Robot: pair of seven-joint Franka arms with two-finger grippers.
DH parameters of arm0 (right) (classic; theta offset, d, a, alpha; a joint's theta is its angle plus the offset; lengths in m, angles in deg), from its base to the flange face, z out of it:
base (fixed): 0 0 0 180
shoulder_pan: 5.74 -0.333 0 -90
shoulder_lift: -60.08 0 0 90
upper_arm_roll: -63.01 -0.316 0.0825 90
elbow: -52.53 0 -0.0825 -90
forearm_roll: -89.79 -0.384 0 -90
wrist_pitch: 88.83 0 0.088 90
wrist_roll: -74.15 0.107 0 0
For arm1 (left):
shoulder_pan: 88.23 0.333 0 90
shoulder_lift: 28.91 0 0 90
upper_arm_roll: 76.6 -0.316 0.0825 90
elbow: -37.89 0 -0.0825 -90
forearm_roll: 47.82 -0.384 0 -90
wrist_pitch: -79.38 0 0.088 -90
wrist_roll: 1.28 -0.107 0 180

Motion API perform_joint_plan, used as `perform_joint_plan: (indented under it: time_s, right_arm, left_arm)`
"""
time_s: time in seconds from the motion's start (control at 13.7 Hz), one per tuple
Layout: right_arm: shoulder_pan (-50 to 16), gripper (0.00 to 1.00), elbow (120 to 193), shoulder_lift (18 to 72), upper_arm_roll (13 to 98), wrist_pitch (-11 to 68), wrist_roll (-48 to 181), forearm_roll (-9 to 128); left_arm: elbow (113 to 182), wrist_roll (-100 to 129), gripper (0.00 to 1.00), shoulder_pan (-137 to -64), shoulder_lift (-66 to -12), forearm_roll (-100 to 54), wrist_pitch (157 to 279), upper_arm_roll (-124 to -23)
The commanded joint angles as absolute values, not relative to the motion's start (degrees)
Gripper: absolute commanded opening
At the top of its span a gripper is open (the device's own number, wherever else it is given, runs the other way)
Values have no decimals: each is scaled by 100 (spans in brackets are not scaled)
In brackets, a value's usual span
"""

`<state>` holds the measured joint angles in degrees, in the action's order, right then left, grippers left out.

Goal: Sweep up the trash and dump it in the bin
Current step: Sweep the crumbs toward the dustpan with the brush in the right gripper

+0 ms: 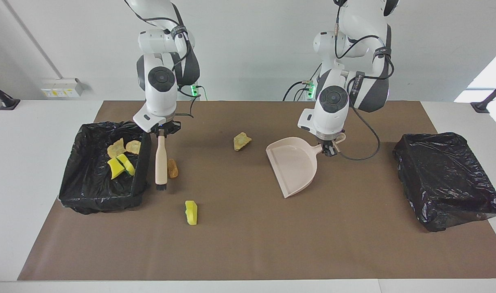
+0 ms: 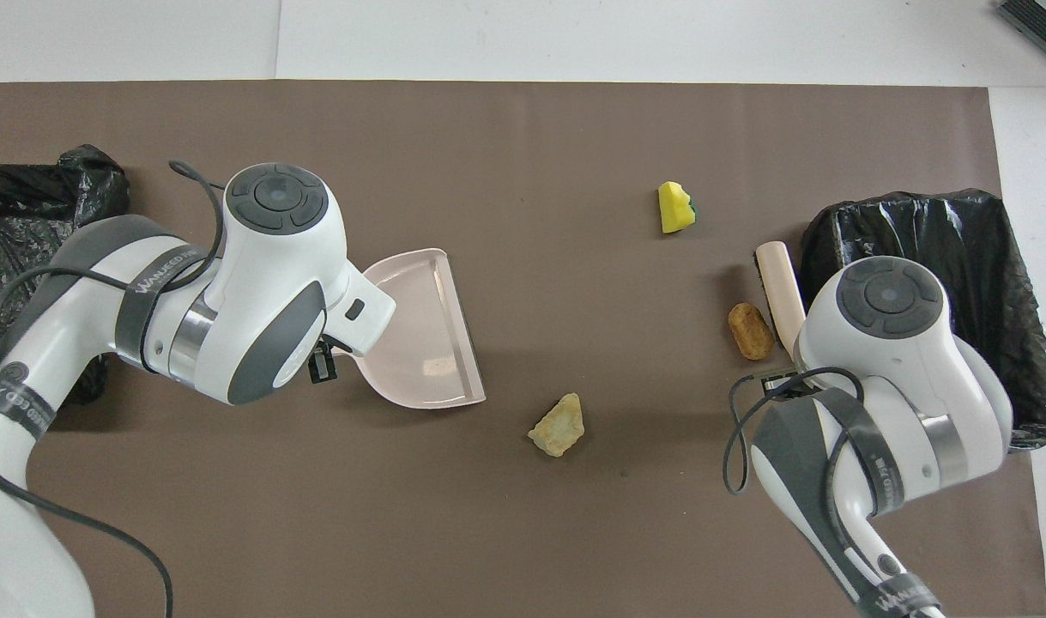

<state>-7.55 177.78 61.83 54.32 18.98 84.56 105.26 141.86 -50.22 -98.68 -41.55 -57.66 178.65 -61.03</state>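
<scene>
Brown matting is covering the table, and three scraps of the trash are lying loose on it: an orange-brown lump (image 1: pixel 172 168), a pale beige chunk (image 1: pixel 241 141) nearer the robots toward the middle, and a yellow sponge bit (image 1: pixel 191 212) farther from the robots than either. Four more scraps are sitting in the black-lined bin (image 1: pixel 89 191) at the right arm's end of the table. A second lined bin (image 1: pixel 447 179) is standing at the left arm's end.

Hanging between that first bin and the orange-brown lump, the right gripper (image 1: pixel 161 131) is pinching the top of the beige brush (image 1: pixel 161 162), fingers pressed tight on the handle, bristles pointing down close to the mat. The lump is lying just beside the brush, on the side away from the bin. Over toward the middle, the left gripper (image 1: pixel 328 150) is clamping the handle of the beige dustpan (image 1: pixel 293 167), whose pan looks empty, with its open lip facing across the table toward the lump.

I am judging this to be the set-up for another sweep, with the brush lining up on the lump. The pan is sitting well apart from it, so the next move is calling for the left arm to bring the lip close and flat to the mat, and for the brush to push the lump across toward it without flicking it off the table's edge.
</scene>
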Motion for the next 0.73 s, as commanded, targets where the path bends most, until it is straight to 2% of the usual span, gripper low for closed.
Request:
perform_joint_plan:
  time_s: [0.0,0.29,0.66]
  right_arm:
    - [-645,0,18365,6403,5326,2312,8373,10789]
    - [-688,0,18578,6324,5291,2595,8522,10397]
    - [-1468,0,18394,6245,5291,2710,8461,9077]
  left_arm:
    - [14905,-5173,0,-10132,-3587,-5915,17905,-6157]
    - [15573,-4726,0,-10335,-3191,-6206,18387,-6087]
    - [16198,-3970,0,-10370,-2786,-6215,18512,-6016]
